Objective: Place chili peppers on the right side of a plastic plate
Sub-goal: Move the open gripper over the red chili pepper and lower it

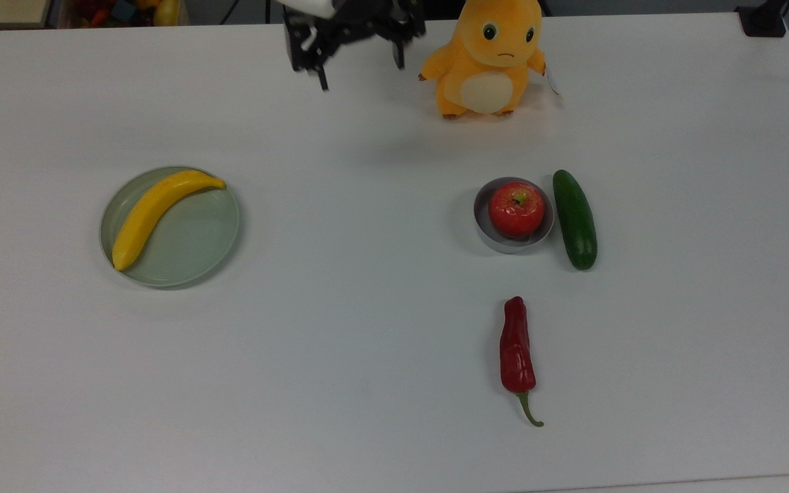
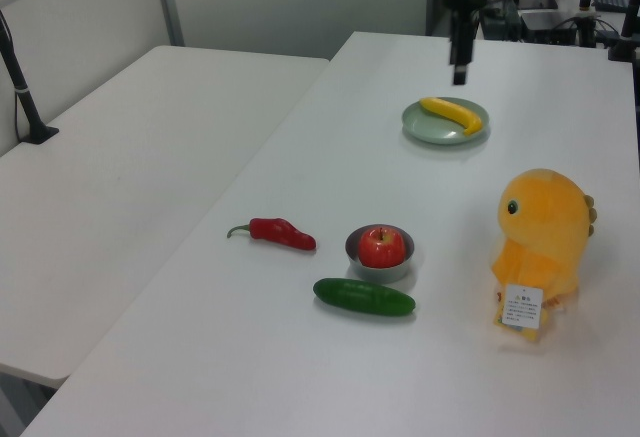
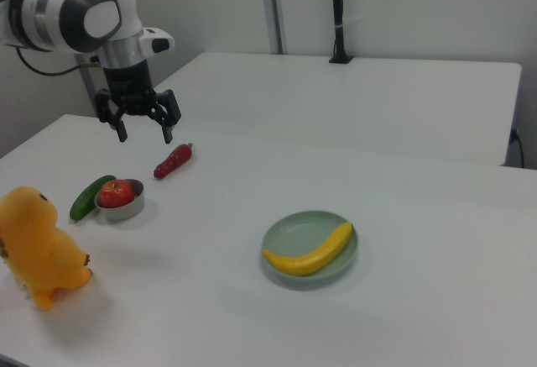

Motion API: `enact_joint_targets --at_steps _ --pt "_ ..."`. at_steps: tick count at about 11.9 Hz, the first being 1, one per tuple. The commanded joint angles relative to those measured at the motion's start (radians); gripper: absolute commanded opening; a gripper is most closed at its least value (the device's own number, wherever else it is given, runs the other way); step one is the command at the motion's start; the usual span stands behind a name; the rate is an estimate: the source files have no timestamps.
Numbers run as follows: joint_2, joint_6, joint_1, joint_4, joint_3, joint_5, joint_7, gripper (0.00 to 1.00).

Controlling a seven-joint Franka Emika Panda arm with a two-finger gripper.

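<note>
A glossy dark-red chili pepper (image 1: 517,346) (image 2: 280,232) (image 3: 174,160) lies on the white table, toward the top view's lower right, its green stem pointing at the near edge. The pale green plastic plate (image 1: 192,239) (image 2: 430,127) (image 3: 294,233) sits far off at the top view's left, with a yellow banana (image 1: 155,209) (image 3: 310,254) lying across it. My gripper (image 1: 362,74) (image 3: 145,136) hangs open and empty above the table's far side, between the plate and the plush toy. It is well away from the pepper.
An orange plush toy (image 1: 487,58) stands at the far edge, just to the top view's right of my gripper. A grey bowl (image 1: 487,236) holding a red apple (image 1: 516,209) sits beside a dark green cucumber (image 1: 574,219), a little beyond the pepper.
</note>
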Motion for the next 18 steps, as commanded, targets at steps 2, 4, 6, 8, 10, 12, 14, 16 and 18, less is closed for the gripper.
enact_joint_targets --at_steps 2,4,6,8,10,12,14,16,18 --pt "0.258 0.016 0.054 0.32 0.002 0.001 0.189 1.0" --pt "0.311 0.091 0.088 0.359 0.002 0.001 0.247 1.0" --pt "0.352 0.239 0.116 0.359 0.002 0.001 0.335 1.0" --pt "0.385 0.335 0.13 0.357 0.001 0.0 0.355 1.0" --pt "0.433 0.443 0.139 0.357 0.002 0.0 0.367 1.0" --pt "0.478 0.545 0.157 0.349 0.002 -0.002 0.373 1.0" --pt "0.503 0.614 0.166 0.333 0.002 -0.018 0.425 1.0" --pt "0.526 0.687 0.173 0.319 0.002 -0.037 0.47 1.0" --pt "0.552 0.734 0.188 0.317 0.002 -0.074 0.511 1.0"
